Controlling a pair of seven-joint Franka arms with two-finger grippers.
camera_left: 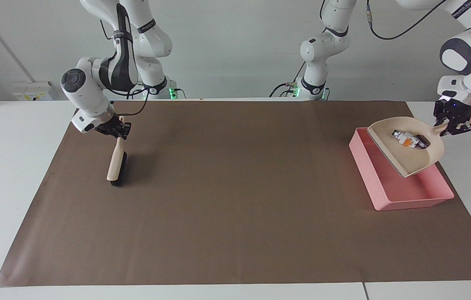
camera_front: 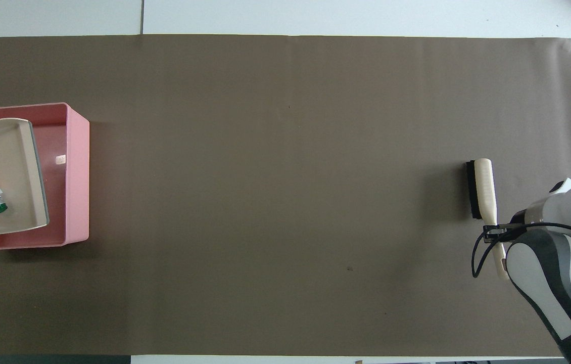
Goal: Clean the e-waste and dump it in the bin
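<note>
Facing view: one shallow pink rectangular plastic bin (camera_left: 402,189), one beige scoop-shaped dustpan (camera_left: 406,156) over it carrying two small e-waste bits (camera_left: 409,139). The left gripper (camera_left: 452,124) is clenched on its handle. The right gripper (camera_left: 115,128) grips one beige brush with black bristles (camera_left: 116,164).

Overhead view: same count; smooth brown paper mat (camera_front: 275,202), sloping bin walls, e-waste sits in the dustpan.

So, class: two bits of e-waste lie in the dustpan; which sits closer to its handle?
The small black block, right by the handle; the white-grey piece with green and orange marks lies toward the pan's open lip.
</note>
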